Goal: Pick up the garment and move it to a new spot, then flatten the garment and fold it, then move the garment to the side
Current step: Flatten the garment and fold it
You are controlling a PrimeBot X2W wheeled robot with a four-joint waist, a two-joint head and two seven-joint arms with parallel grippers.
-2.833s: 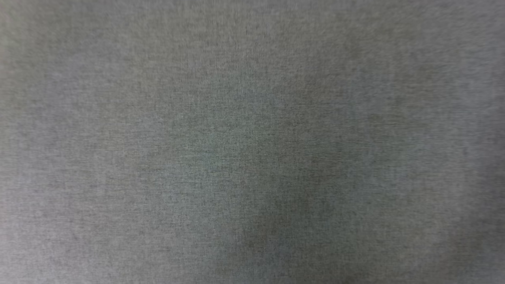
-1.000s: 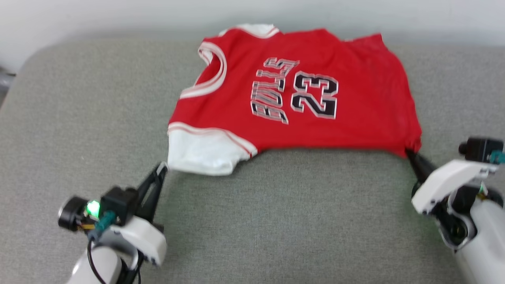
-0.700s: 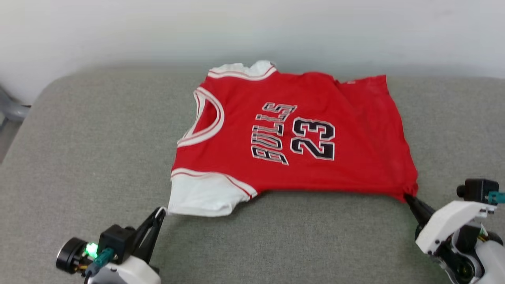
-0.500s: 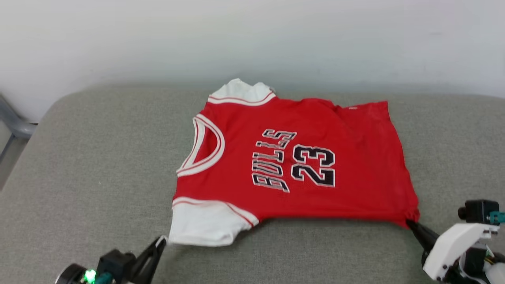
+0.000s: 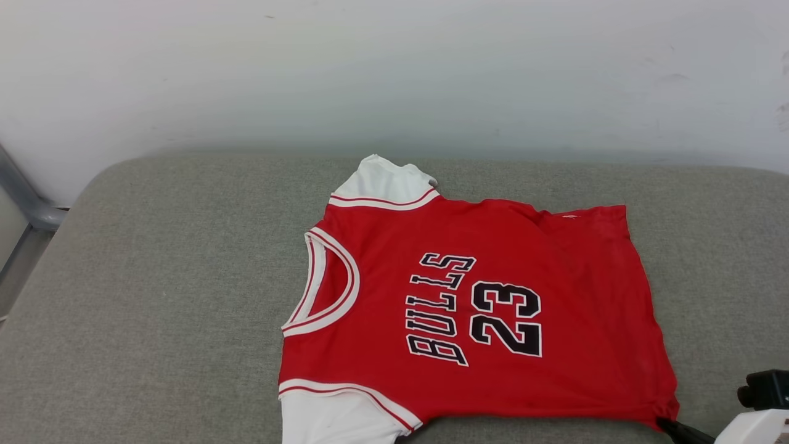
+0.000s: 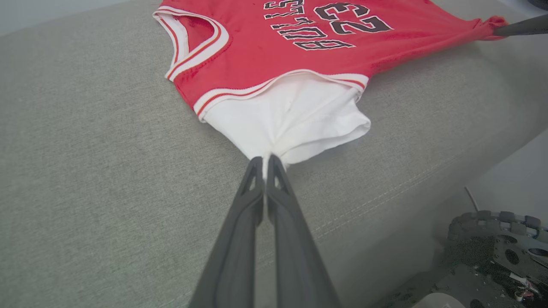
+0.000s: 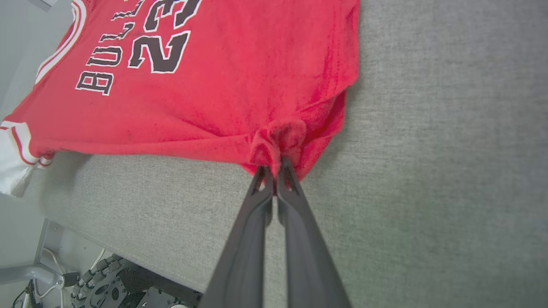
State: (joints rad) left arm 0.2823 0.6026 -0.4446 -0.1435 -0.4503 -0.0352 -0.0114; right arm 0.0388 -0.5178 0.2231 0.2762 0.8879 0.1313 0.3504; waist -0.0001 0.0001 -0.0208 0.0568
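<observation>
The garment [image 5: 555, 259], a red jersey with white sleeves and black "BULLS 23" lettering, lies spread face up on the grey cushion [image 5: 154, 277], neck to the left and hem to the right. In the left wrist view my left gripper [image 6: 265, 160] is shut on the near white sleeve [image 6: 295, 115], which bunches at the fingertips. In the right wrist view my right gripper [image 7: 274, 169] is shut on the near red hem corner [image 7: 278, 137], puckered into a knot. The right gripper's dark tip [image 5: 666, 424] touches that corner at the head view's bottom right.
A white wall [image 5: 394, 74] stands right behind the cushion. A grey metal frame [image 5: 24, 209] is at the far left. The cushion's front edge drops off close behind both grippers, with my wheeled base [image 6: 492, 222] below it.
The head camera has tilted up, so the garment sits lower in the picture and the left gripper has slid out of it. Both grippers stay shut on the sleeve and hem corner.
</observation>
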